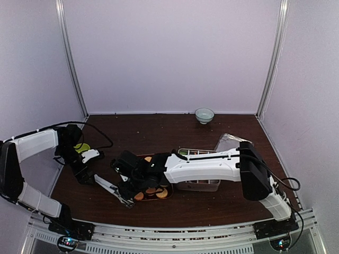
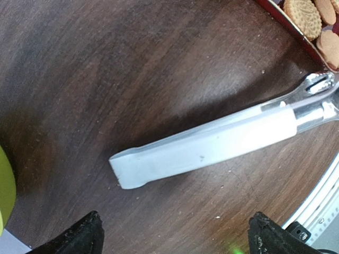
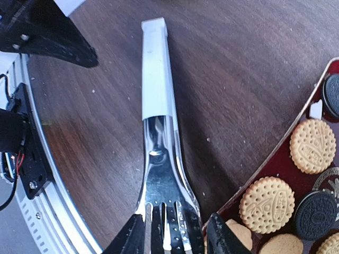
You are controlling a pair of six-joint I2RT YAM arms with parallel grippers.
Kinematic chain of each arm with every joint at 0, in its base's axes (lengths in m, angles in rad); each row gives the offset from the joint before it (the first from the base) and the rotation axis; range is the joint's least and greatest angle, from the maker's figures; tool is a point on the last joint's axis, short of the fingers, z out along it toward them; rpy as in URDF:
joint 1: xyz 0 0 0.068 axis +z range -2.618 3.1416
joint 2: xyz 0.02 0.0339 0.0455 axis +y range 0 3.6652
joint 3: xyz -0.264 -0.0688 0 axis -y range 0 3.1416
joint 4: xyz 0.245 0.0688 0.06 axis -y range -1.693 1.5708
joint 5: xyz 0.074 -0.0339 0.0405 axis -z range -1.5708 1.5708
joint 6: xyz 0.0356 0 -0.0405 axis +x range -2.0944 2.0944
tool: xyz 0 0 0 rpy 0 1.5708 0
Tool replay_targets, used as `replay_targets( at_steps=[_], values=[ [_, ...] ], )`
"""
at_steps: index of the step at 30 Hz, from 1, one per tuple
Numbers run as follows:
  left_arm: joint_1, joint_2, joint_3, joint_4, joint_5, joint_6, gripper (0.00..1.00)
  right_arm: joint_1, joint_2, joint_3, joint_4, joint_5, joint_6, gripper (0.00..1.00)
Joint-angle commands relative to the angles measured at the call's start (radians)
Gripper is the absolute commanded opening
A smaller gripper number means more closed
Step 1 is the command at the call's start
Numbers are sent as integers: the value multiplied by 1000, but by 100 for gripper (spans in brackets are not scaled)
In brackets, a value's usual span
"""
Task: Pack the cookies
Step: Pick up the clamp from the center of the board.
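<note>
Got right gripper [image 3: 175, 234] narrow around tongs [image 3: 156, 95], can't tell if gripped; left gripper [image 2: 175, 235] wide. Might slip into cookies [image 3: 267, 205] at 3 o'clock.

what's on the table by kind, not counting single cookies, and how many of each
metal tongs: 1
cookie tray: 1
clear plastic box: 1
divided box: 1
small bowl: 1
yellow-green object: 1
total: 6
</note>
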Motion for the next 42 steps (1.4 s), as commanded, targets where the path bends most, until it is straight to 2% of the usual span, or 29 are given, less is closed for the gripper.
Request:
replay_targets(
  at_steps=[1, 5, 9, 11, 17, 20, 22, 25, 31, 34, 42],
  values=[
    [7, 20, 18, 15, 63, 19, 98, -16, -52, -84, 129, -122, 6, 38],
    [7, 32, 3, 15, 65, 43, 98, -38, -44, -127, 199, -247, 35, 34],
    [7, 31, -1, 7, 67, 57, 98, -54, -22, -125, 217, -313, 65, 42],
    [7, 29, -1, 6, 60, 62, 98, -55, -17, -123, 227, -333, 72, 42],
    [7, 25, 4, -1, 54, 63, 98, -56, -20, -151, 293, -406, 96, 35],
    [7, 18, 9, -7, 52, 64, 98, -58, -8, -165, 312, -449, 116, 35],
    [7, 10, 9, -11, 51, 64, 98, -59, 0, -168, 308, -452, 126, 36],
    [8, 0, 7, -15, 48, 66, 98, -62, 0, -179, 309, -438, 136, 43],
    [8, -16, 4, -22, 45, 69, 98, -70, 4, -187, 330, -440, 176, 43],
    [8, -19, 4, -22, 46, 68, 98, -72, 6, -206, 360, -463, 203, 39],
    [7, -29, 11, -23, 38, 62, 98, -101, 5, -268, 517, -569, 322, 17]
  ],
)
